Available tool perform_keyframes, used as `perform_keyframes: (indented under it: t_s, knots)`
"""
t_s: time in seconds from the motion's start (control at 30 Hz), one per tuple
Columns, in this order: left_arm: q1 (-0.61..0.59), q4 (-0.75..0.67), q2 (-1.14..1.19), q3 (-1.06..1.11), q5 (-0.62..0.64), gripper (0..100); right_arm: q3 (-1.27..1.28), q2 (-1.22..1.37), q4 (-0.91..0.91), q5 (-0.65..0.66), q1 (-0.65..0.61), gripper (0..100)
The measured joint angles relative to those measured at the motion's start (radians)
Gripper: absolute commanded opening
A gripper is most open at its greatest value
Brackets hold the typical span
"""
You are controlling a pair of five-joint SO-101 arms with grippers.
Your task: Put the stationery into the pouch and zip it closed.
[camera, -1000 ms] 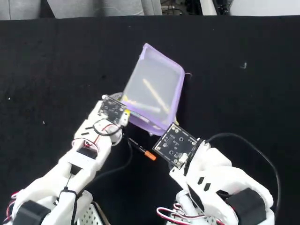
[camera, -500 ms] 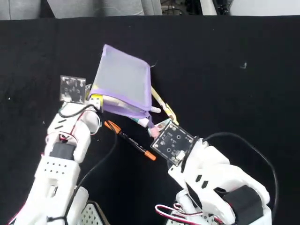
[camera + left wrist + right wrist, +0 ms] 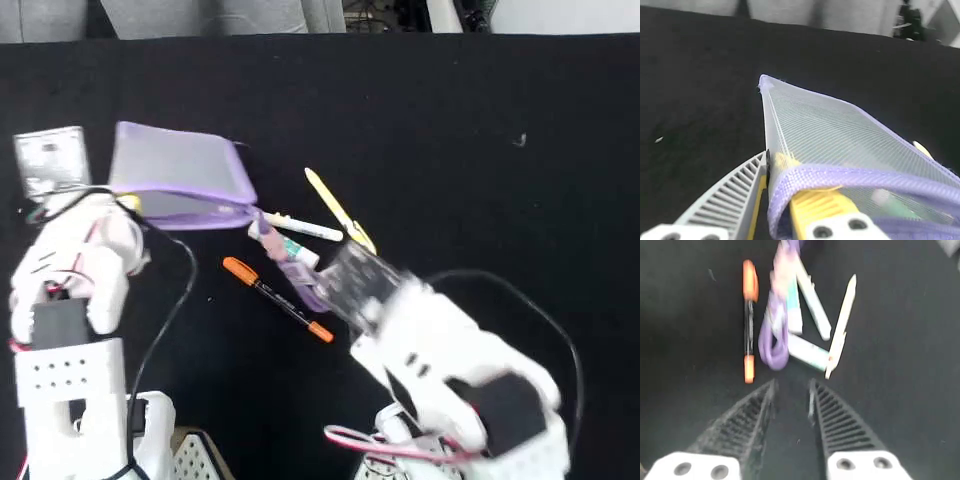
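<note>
Several stationery pieces (image 3: 288,252), among them an orange pen (image 3: 278,300) and a white marker (image 3: 300,228), lie loose on the desk (image 3: 480,120) beside the pouch (image 3: 175,165), which my left tool (image 3: 774,165) clamps by its edge, while my right tool (image 3: 791,385) hangs released above them, so loading appears to be the step in hand and the pieces have yet to go into the pouch.

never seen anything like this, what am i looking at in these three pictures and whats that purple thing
These are two small white robot arms at a black table. One picture looks down from a fixed camera above; the other two come from cameras on each arm's wrist. The left gripper is shut on the edge of a purple mesh pouch, the purple thing. The right gripper is open and holds nothing. On the table in front of it lie stationery pieces: an orange pen, a pale yellow stick, a white marker and a purple loop.
</note>
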Motion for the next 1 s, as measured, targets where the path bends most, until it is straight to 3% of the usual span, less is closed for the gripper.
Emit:
perform_keyframes:
  t_s: [0.37, 0.7, 1.0]
  knots:
    - [-0.164, 0.241, 0.091, -0.227, 0.0, 3, -0.028, 0.381, -0.164, -0.046, 0.0, 9.9]
    - [-0.376, 0.338, 0.465, -0.48, 0.069, 3, -0.051, 0.638, -0.31, -0.092, -0.169, 9.9]
    - [-0.52, 0.341, 0.528, -0.512, 0.072, 3, -0.115, 1.002, -0.539, -0.098, -0.255, 9.8]
